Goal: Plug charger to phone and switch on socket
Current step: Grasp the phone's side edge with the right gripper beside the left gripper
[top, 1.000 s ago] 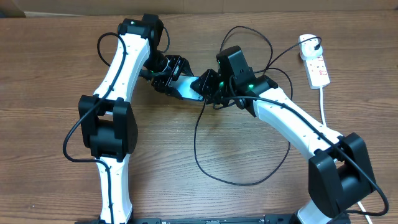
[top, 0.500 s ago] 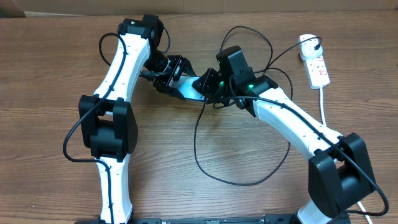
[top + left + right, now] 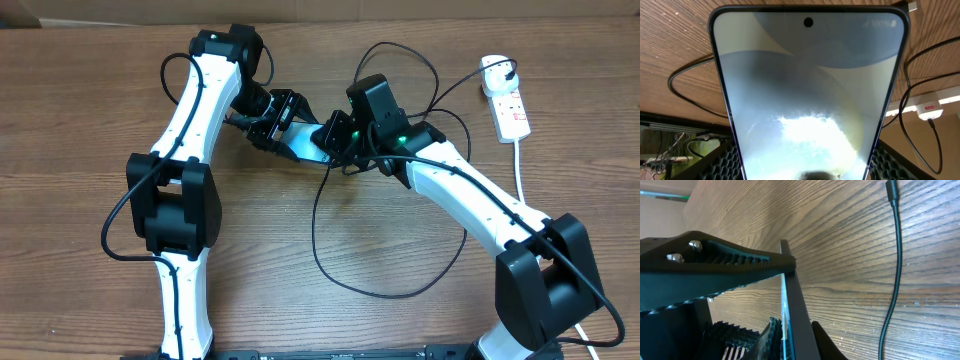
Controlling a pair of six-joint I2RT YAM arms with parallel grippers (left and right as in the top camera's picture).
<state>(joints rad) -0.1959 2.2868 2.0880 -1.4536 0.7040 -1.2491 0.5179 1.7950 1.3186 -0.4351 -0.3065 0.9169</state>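
Clamping phone (image 3: 807,90) in left gripper (image 3: 278,120), straddled its edge with right gripper (image 3: 333,134), clench untellable; had seemingly neither plugged charger (image 3: 896,255) nor switched socket (image 3: 510,108).

Phone (image 3: 810,100) screen: faint "100%" status readout near its top right corner, in the left wrist view. Socket (image 3: 929,108): red markings on the white body, too small to read in either the left wrist or overhead view. No other legible text.
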